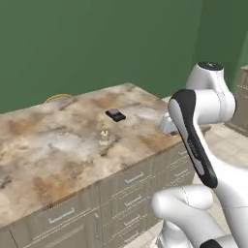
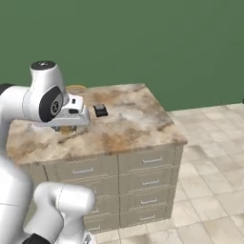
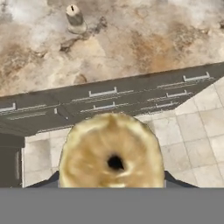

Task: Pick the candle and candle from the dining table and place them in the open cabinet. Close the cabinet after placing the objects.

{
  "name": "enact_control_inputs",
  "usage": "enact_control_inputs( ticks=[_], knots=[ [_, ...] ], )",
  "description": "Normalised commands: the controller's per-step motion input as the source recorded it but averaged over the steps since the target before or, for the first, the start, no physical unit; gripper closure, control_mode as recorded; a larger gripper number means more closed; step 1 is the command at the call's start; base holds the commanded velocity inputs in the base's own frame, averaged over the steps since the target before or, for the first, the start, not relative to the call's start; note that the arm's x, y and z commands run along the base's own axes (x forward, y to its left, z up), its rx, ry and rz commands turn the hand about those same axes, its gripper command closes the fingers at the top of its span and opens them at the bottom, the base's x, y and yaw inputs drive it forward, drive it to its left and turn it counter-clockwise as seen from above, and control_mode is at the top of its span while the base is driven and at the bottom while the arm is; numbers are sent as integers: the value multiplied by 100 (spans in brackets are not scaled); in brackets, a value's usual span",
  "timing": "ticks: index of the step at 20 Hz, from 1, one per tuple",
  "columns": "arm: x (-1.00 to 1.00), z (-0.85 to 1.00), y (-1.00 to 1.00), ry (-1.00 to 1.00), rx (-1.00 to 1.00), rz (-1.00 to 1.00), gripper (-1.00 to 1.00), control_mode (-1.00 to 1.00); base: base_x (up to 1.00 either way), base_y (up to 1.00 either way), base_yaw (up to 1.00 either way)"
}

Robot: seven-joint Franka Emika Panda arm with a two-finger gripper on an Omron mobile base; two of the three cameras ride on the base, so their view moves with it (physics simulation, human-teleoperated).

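Observation:
My gripper (image 3: 112,180) is shut on the squat golden-brown candle (image 3: 111,151), whose top with its dark wick hole faces the hand camera. It hangs past the front edge of the dining table (image 1: 48,145), above the drawer fronts and floor. The pale cream candle (image 1: 103,137) stands upright on the marbled top, and the hand view shows it at the upper left (image 3: 75,18). From the right base view, the hand (image 2: 71,114) sits over the table's left part, behind the arm's elbow. The cabinet is out of view.
A small black object (image 1: 115,115) lies on the table beyond the cream candle. A yellowish round thing (image 1: 58,98) sits at the table's far edge. Grey-beige drawers (image 2: 143,162) face a tiled floor (image 2: 209,143). A green wall stands behind.

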Motion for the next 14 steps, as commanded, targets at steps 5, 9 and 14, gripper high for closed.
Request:
enact_control_inputs(
  ticks=[5,9,14],
  knots=[
    [0,0,0,0,0,0,100,100,2,-15,-94],
    [0,0,0,0,0,0,100,100,0,-24,-91],
    [0,0,0,0,0,0,100,100,9,-25,-87]
  ],
)
